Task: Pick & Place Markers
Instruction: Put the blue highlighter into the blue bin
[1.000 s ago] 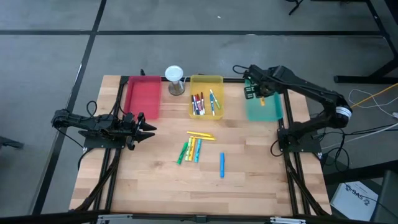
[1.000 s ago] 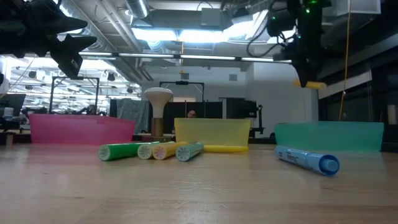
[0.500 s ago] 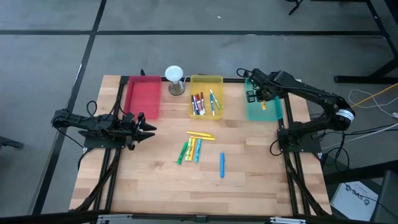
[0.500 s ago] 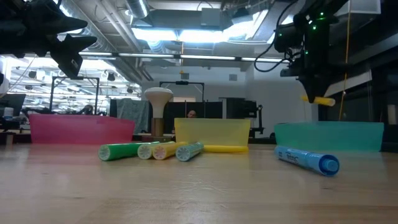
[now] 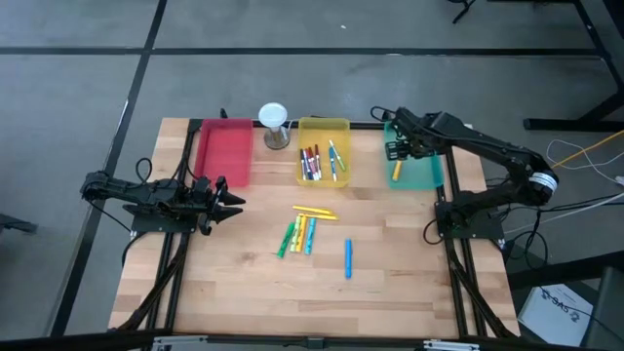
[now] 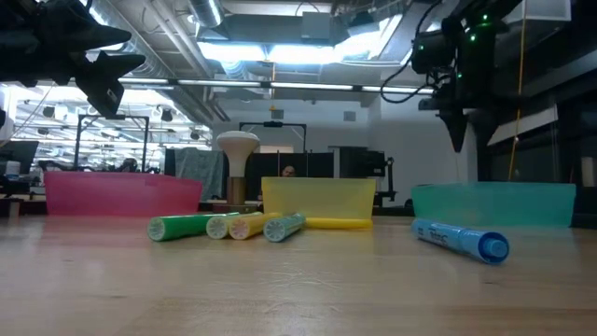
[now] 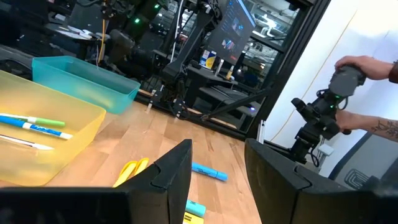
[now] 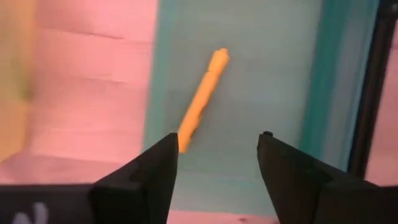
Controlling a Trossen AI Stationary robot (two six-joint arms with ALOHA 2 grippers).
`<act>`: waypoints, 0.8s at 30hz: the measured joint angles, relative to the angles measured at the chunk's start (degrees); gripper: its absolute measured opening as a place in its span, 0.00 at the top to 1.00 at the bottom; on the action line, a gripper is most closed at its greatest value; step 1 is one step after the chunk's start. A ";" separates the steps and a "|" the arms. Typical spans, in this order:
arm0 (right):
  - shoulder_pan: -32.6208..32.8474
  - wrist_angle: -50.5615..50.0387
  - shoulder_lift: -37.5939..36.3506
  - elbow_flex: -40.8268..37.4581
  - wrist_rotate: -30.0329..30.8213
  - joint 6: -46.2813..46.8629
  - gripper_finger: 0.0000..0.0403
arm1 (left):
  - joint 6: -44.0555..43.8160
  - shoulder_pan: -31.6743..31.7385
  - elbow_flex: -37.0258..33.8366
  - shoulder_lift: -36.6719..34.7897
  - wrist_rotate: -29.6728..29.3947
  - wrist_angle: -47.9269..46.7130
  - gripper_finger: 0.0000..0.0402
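Right gripper (image 5: 395, 148) hangs over the teal rectangular plastic tray (image 5: 425, 174) at the table's far right, fingers spread apart w/ nothing between them. Slim orange capped marker (image 8: 203, 99) lies loose in that tray, just inside its wall nearest the yellow rectangular tray (image 5: 323, 128). Yellow tray holds several red/white, green and blue markers (image 5: 312, 161). On the bare wooden tabletop (image 5: 390, 273): cluster of yellow, green and orange markers (image 5: 300, 232) near mid-table, plus a lone light-blue marker (image 5: 347, 258) apart, toward the front. Left gripper (image 5: 234, 203) waits above the table's left side, near the pink-red tray (image 5: 223, 151), fingers partly apart, holding nothing.
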 joint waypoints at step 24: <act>34.56 -0.12 3.23 3.46 -3.52 30.12 0.53 | 0.00 0.00 0.01 0.00 0.00 0.01 0.64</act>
